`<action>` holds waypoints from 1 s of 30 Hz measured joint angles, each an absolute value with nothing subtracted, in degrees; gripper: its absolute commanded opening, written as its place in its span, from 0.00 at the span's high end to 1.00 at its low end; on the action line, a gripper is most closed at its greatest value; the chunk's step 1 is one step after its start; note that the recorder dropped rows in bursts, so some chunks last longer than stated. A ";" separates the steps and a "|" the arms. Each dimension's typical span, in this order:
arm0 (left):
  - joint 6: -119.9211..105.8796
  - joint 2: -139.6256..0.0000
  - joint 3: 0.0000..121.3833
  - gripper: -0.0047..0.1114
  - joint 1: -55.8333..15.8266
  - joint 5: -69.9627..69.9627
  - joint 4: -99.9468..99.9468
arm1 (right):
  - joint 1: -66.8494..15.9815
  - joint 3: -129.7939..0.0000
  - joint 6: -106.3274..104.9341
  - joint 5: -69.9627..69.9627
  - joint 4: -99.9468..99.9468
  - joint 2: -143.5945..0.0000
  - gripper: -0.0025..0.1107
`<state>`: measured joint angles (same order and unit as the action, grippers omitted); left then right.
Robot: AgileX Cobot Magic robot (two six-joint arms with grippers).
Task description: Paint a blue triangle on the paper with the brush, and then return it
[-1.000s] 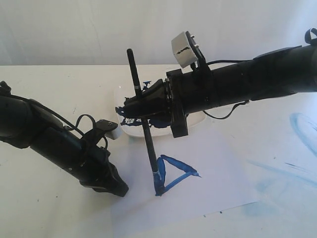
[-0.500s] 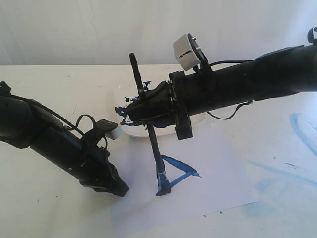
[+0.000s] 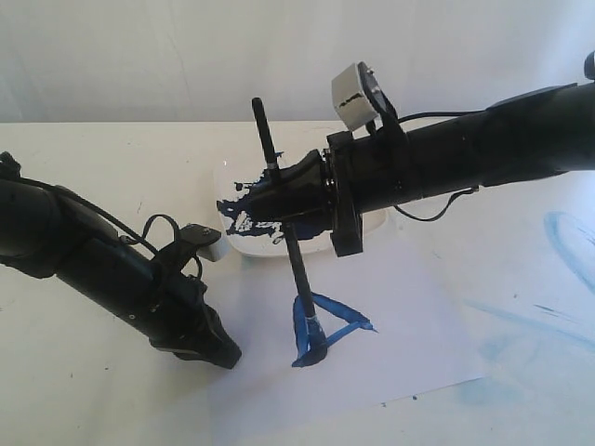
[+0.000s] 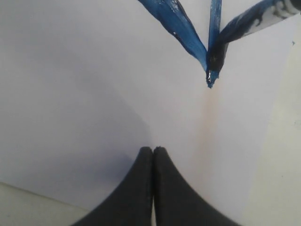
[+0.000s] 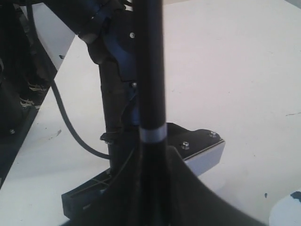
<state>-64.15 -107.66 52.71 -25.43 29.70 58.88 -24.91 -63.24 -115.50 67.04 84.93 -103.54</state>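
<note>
Well — brush on blue triangle

A dark-blue triangle marks the white paper; the black brush carries a silver band; pale-blue smears stain the cream desk.

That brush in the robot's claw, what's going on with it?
The right gripper is shut on a black-handled brush and holds it nearly upright, bristles down on a white paper. The tip sits at a corner of a blue triangle whose three sides are already painted. A white dish lies just behind the paper. The left gripper is shut, holds nothing and rests at the paper's edge.
</note>
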 measured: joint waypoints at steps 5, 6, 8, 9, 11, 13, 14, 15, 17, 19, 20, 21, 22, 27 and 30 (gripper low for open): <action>-64.15 -107.66 52.71 0.96 -25.43 29.70 58.88 | -24.91 -63.24 -115.23 65.83 84.82 -103.54 0.98; -64.15 -107.66 52.71 0.96 -25.43 29.70 58.88 | -24.91 -63.24 -115.14 65.67 84.82 -103.54 0.98; -64.15 -107.66 52.71 0.96 -25.43 29.70 58.88 | -24.91 -63.24 -114.99 65.14 84.82 -103.54 0.98; -64.15 -107.66 52.71 0.96 -25.43 29.70 58.88 | -24.91 -63.24 -114.99 64.90 84.82 -103.54 0.98; -64.15 -107.66 52.71 0.96 -25.43 29.70 58.88 | -24.80 -63.24 -114.99 64.86 84.82 -103.54 0.98; -64.15 -107.66 52.71 0.96 -25.43 29.70 58.88 | -24.22 -63.24 -114.99 64.86 84.82 -103.54 0.98; -64.15 -107.66 52.71 0.96 -25.43 29.70 58.88 | -23.95 -63.24 -114.99 64.86 84.82 -103.54 0.98; -64.15 -107.66 52.71 0.96 -25.43 29.70 58.88 | -23.39 -63.24 -114.99 64.86 84.82 -103.54 0.98; -64.15 -107.66 52.71 0.96 -25.43 29.70 58.88 | -22.59 -63.24 -114.99 64.86 84.70 -103.54 0.98; -64.15 -107.66 52.71 0.96 -25.43 29.70 58.88 | -21.67 -63.24 -114.99 64.86 84.70 -103.54 0.98; -64.15 -107.66 52.71 0.96 -25.43 29.70 58.88 | -21.30 -63.24 -114.99 64.96 84.70 -103.54 0.98; -64.15 -107.66 52.71 0.96 -25.43 29.70 58.88 | -20.87 -63.24 -114.99 64.96 84.70 -103.54 0.98; -64.15 -107.66 52.71 0.96 -25.43 29.70 58.88 | -20.57 -63.24 -114.99 64.96 84.70 -103.54 0.98; -64.15 -107.66 52.71 0.96 -25.43 29.70 58.88 | -19.65 -63.24 -114.99 64.96 84.70 -103.54 0.98; -64.15 -107.66 52.71 0.96 -25.43 29.70 58.88 | -19.55 -63.24 -114.99 64.96 84.70 -103.54 0.98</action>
<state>-64.15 -107.66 52.71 -25.43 29.70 58.88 -19.55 -63.24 -114.99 64.96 84.70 -103.54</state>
